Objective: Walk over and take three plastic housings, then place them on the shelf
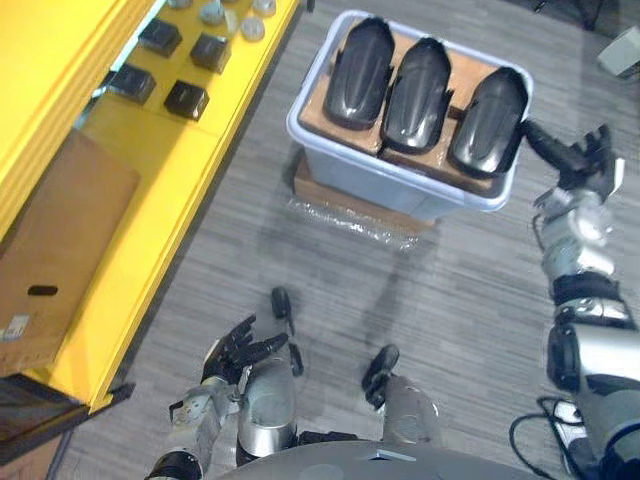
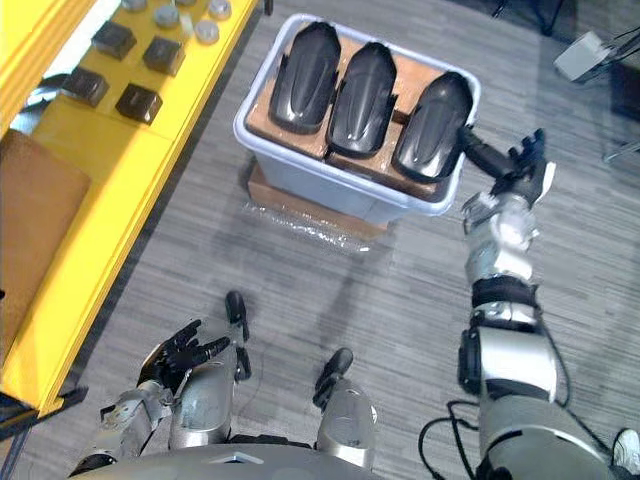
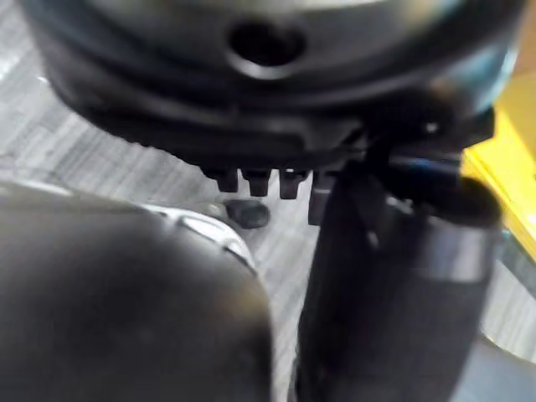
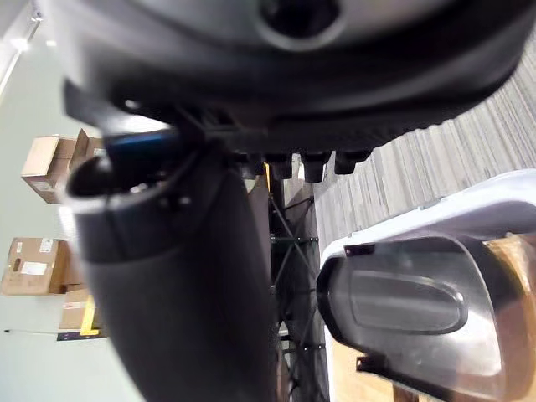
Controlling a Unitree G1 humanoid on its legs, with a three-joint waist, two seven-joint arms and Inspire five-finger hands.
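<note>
The right hand (image 1: 585, 170), fingers wide, is hovering just beside the rightmost glossy black plastic housing (image 1: 488, 115). The left hand (image 1: 232, 352) is hanging open, near. Straddle the housing's rim before closing.

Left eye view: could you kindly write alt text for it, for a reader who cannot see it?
Three black plastic housings lie side by side in a pale bin, and the robot's open right hand reaches toward the rightmost housing. A yellow shelf with small black parts runs along the left; the left hand hangs low, open.
</note>
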